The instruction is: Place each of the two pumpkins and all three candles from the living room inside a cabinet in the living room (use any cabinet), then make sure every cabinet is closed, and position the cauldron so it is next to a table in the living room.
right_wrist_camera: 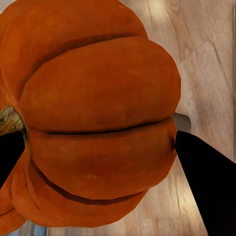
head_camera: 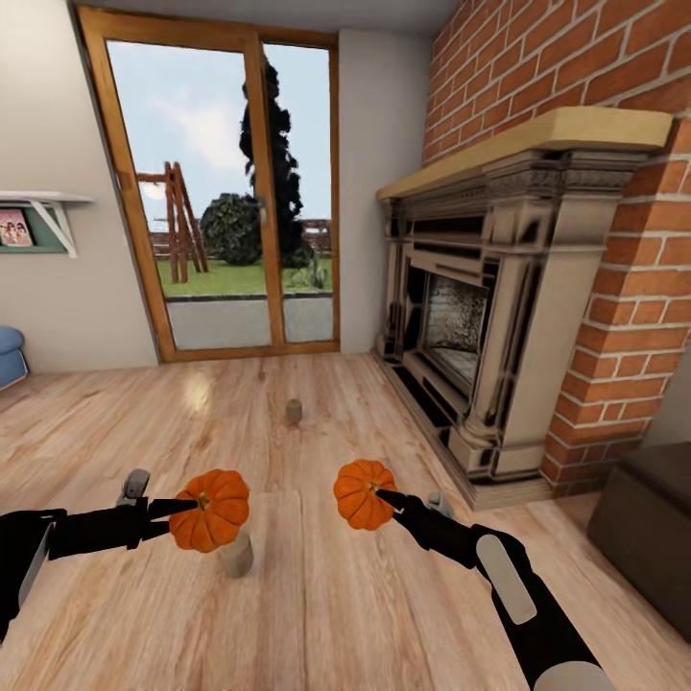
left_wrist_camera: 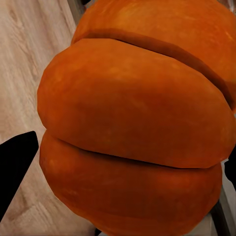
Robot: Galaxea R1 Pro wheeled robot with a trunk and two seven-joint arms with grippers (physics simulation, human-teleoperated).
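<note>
No legible writing or labels; a small framed picture (head_camera: pixel 13 230) under a wall shelf (head_camera: pixel 43 200) at far left is too blurred to read.

Left arm: reaches in from the left edge, forearm near level, pointing toward centre. Left gripper (head_camera: pixel 182 509) has its jaws clamped on the left pumpkin (head_camera: pixel 210 510), held in the air above the floor. In the left wrist view this pumpkin (left_wrist_camera: pixel 132 128) sits between two black fingers (left_wrist_camera: pixel 14 164).

Right arm: rises from the lower right, angled up and inward. Right gripper (head_camera: pixel 384 497) has its jaws clamped on the right pumpkin (head_camera: pixel 363 493), also held off the floor, stem turned toward the gripper. In the right wrist view the pumpkin (right_wrist_camera: pixel 93 123) sits between black fingers (right_wrist_camera: pixel 206 187).

Candles: one candle (head_camera: pixel 236 555) stands on the wooden floor (head_camera: pixel 317 595), just below the left pumpkin; a second candle (head_camera: pixel 294 411) stands farther off, toward the glass door (head_camera: pixel 226 192).

Surroundings: stone fireplace (head_camera: pixel 499 317) against a brick wall (head_camera: pixel 614 288) at right; a dark brown box-shaped piece of furniture (head_camera: pixel 648 528) at the right edge, its front not visible.
</note>
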